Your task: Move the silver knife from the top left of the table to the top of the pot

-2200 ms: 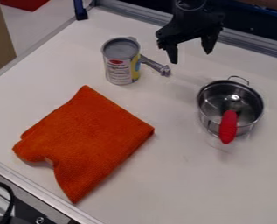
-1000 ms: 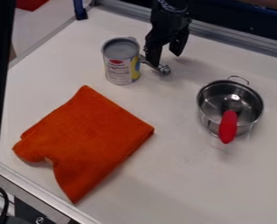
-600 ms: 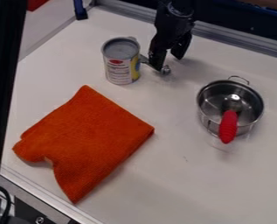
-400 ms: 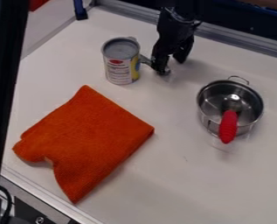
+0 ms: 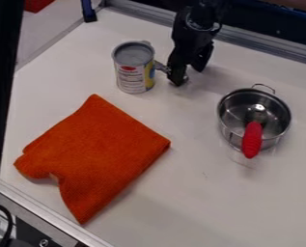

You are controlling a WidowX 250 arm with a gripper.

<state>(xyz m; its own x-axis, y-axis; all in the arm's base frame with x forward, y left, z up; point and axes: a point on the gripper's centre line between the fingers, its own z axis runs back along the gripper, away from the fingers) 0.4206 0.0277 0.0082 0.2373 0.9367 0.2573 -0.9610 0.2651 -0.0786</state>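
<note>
Have jaws apart, right at outer end of silver knife [image 5: 161,67], lying on tabletop [image 5: 232,207] beside can [image 5: 132,72], slanting down-right in view. Can't tell contact. Should close across long axis, then lift toward pot [image 5: 229,117].

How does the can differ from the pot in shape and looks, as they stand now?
The can is narrow and straight-sided; the pot is wider.
The can wears a printed label with a yellow patch, while the pot is bare, shiny metal.
The can has no handle in sight; the pot has a wire loop at its far rim, and a red handle leans out over its near rim.
Both are round and upright.
</note>
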